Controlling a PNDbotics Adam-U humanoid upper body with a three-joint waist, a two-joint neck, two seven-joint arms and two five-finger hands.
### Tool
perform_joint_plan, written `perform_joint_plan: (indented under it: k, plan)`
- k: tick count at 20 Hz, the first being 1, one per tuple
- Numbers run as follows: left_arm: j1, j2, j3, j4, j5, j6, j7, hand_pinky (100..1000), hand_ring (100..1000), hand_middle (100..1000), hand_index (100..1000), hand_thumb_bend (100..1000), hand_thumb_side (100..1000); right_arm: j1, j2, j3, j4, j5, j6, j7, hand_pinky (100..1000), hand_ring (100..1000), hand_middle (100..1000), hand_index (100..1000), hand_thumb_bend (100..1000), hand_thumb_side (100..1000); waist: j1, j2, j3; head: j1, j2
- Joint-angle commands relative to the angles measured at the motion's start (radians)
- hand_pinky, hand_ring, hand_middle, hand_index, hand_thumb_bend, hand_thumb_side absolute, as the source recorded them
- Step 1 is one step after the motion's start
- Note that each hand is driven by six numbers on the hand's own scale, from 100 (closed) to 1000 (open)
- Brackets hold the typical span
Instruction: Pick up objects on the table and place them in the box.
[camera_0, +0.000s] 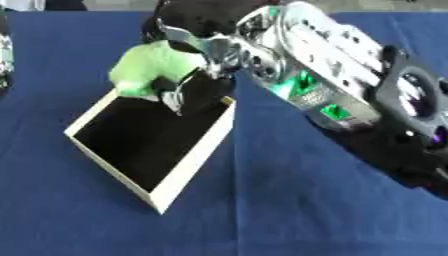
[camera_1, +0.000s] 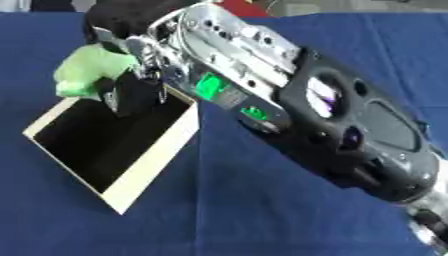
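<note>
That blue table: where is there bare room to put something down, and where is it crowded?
The blue cloth lies bare in front of the box and along its near left side. Inside the box looks dark and bare. It is crowded at the box's far corner, where the right robot hand holds a green object.

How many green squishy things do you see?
1. The green thing is in the right robot hand, over the box's far corner. The arm may hide others.
</note>
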Motion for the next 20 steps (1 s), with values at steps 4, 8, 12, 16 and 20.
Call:
perform_joint_plan:
  k: [4,8,12,16,20]
  plan:
    - [-0.01,0.01,0.002,-0.019,0.004,-0.002,-0.003,524,640,533,774,226,554,-0.008,0.022,0.029,0.089,-0.014,0.079,0.108,785,810,707,806,100,490,0.004,-0.019,0.003,-0.003,-0.014]
    - [-0.011,0.008,0.0,-0.019,0.005,-0.002,-0.005,524,640,533,774,226,554,-0.009,0.036,0.044,0.141,-0.03,0.044,0.109,799,853,777,868,100,671,0.004,-0.019,0.003,-0.004,-0.015]
    - [-0.012,0.008,0.001,-0.019,0.005,-0.002,-0.004,524,640,533,774,226,553,-0.013,0.038,0.048,0.161,-0.018,0.001,0.109,833,908,841,920,100,806,0.004,-0.02,0.005,-0.003,-0.016]
    - [-0.012,0.008,0.0,-0.019,0.004,-0.002,-0.005,525,641,533,774,226,553,-0.021,0.034,0.043,0.161,0.02,-0.024,0.109,855,941,872,927,100,895,0.003,-0.022,0.004,-0.001,-0.016]
    - [-0.014,0.008,-0.001,-0.019,0.004,-0.002,-0.005,525,642,533,776,226,552,-0.027,0.033,0.041,0.156,0.074,-0.054,0.109,876,968,880,940,100,1000,0.003,-0.022,0.004,0.001,-0.017]
